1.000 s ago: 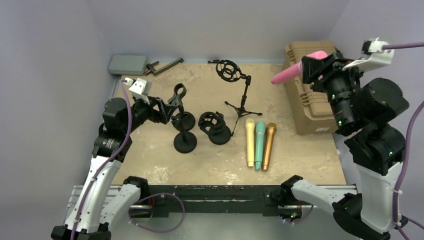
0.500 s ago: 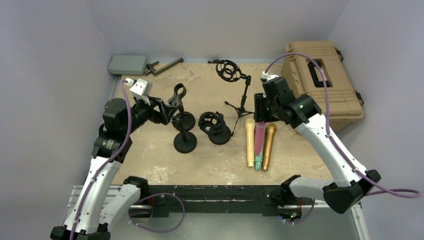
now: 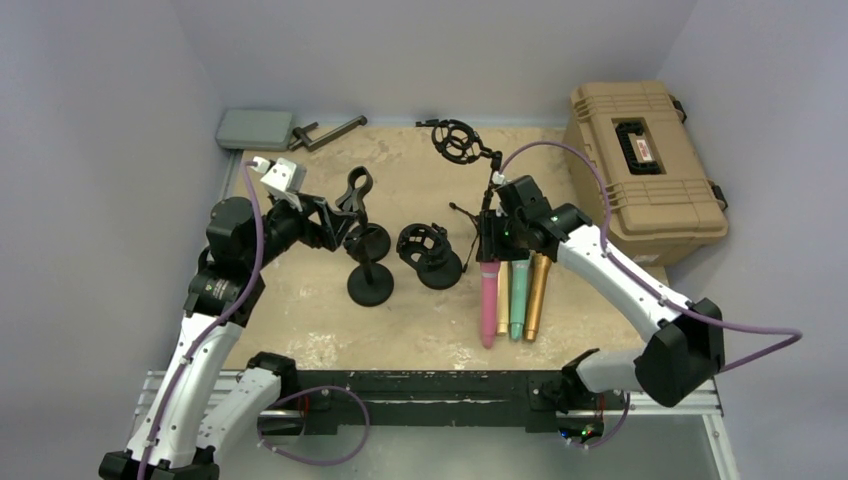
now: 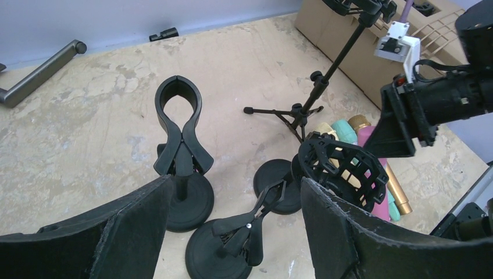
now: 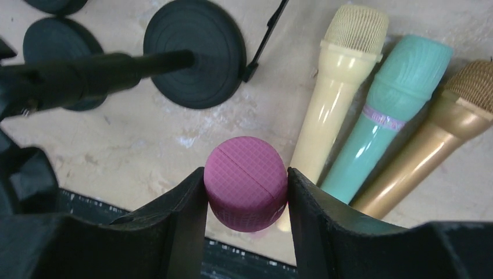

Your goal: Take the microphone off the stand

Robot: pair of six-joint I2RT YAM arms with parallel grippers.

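My right gripper (image 3: 489, 252) (image 5: 246, 192) is shut on the round head of a pink microphone (image 3: 489, 300) (image 5: 246, 181). The microphone's handle points toward the table's near edge, partly covering a cream microphone (image 3: 501, 300). A black clip stand (image 3: 358, 190) (image 4: 177, 116) stands at the left with its clip empty. My left gripper (image 3: 338, 218) (image 4: 235, 185) hovers open just left of that clip. In the left wrist view a second, lower clip stand (image 4: 247, 232) shows between the fingers, untouched.
Cream (image 5: 337, 93), teal (image 5: 383, 122) and gold (image 5: 430, 145) microphones lie side by side on the table. A shock-mount stand (image 3: 430, 250) and a tripod stand (image 3: 480, 190) sit mid-table. A tan case (image 3: 645, 160) is at right, and a grey pedal (image 3: 255, 128) at back left.
The right arm swung down from above the tan case with the pink microphone and now holds it low beside the row of microphones. The left arm stayed still.
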